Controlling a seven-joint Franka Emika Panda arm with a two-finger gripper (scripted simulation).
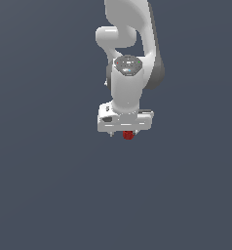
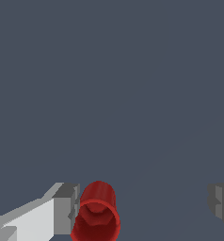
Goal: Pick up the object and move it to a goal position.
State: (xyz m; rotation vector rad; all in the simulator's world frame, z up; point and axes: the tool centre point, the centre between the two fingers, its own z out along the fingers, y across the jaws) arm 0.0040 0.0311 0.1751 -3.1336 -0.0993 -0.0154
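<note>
While the white Franka arm reached straight down over the plain grey-blue floor point(image 1: 49, 195), we found our white parallel gripper point(image 1: 126, 133) low over the small solid-red, cup-like cylinder point(image 1: 128, 135), which peeked out just beneath the gripper's body in the exterior view. No edges or corners of the floor showed in either picture, so we could only place the cylinder by the gripper itself. From the wrist view we saw the gripper point(image 2: 144, 207) spread wide, its grey fingertips point(image 2: 67, 207) well apart and closed on nothing. The red cylinder point(image 2: 97, 214) sat off-centre in that gap, right against one fingertip or just beside it, we could not tell which, while the other fingertip stood well clear. Its hollow mouth and slightly wider rim band faced the wrist camera. We judged that the fingers were kept open to straddle the narrow cylinder before squeezing, and that the grasp was still to be made, with the lift and the carry to the goal all left to do. No goal marker was visible to us. With the cylinder so far to one side, we thought a closing pinch might nudge it sideways before both pads bit.
</note>
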